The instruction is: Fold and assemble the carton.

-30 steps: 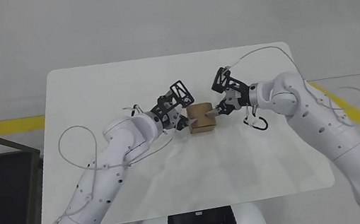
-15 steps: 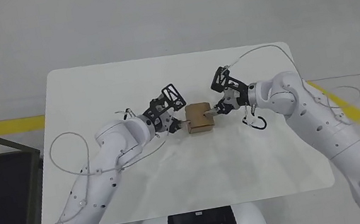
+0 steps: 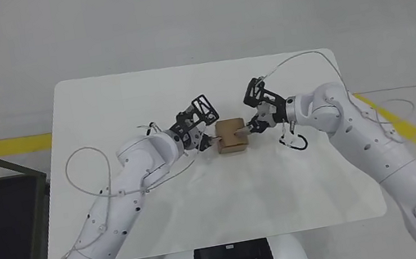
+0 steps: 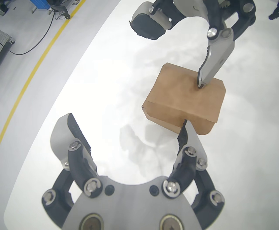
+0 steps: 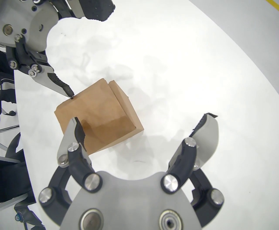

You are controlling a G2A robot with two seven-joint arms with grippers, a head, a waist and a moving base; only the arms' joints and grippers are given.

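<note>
**Figure.** A small brown cardboard carton [image 3: 231, 135], already closed into a box, is seen near the middle of the white table [image 3: 109, 129], between the two arms. The left gripper [image 4: 127, 119] and the right gripper [image 5: 142, 117] are both spread wide, and nothing is grasped. One fingertip of each is laid against the carton, the left at an upper edge and the right on the top panel. With only these two contact points, the carton could be slid or tipped by an uneven push, and its thin panel could be dented. A lipped end flap is revealed by the left wrist view, and a stepped, overlapping seam by the right wrist view.
</note>
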